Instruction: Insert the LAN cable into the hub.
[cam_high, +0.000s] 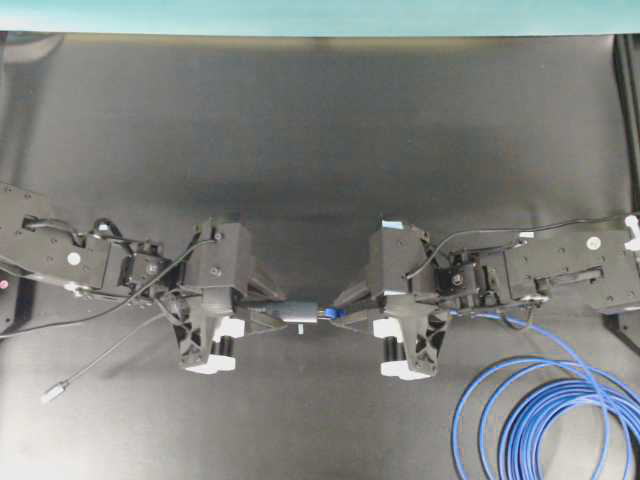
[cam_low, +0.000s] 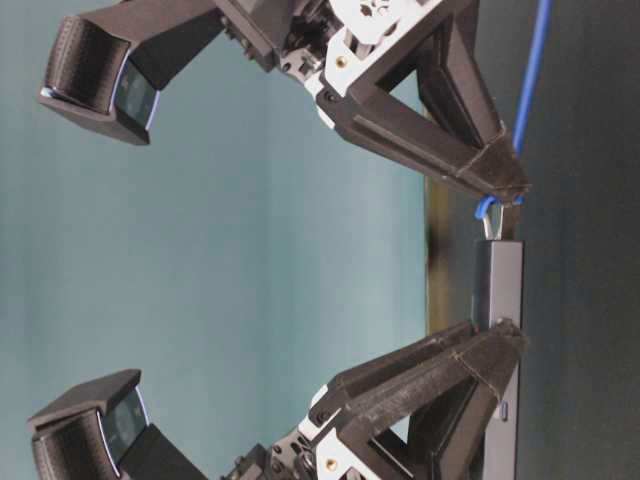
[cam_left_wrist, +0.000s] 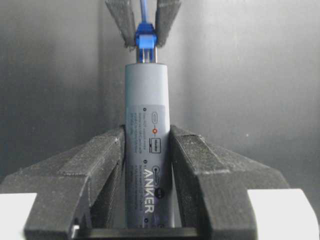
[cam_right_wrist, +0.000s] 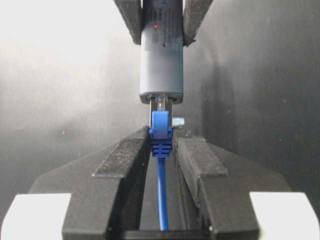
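Meeting end to end above the dark table (cam_high: 320, 130), the two grippers each clamp one part.

Clamped in the right gripper (cam_right_wrist: 161, 142) is the blue boot of the LAN cable (cam_right_wrist: 160, 131), whose clear plug sits at the mouth of the port in the hub's end face; how deep it has gone cannot be told. The left gripper (cam_left_wrist: 147, 142) is pinched on the hub (cam_left_wrist: 147, 115), a grey bar printed with white lettering, held in line with the plug. Behind the right arm the cable runs out to blue loops lying at the table's lower right corner, and a thin grey lead (cam_high: 95, 365) trails to a small metal plug at lower left.
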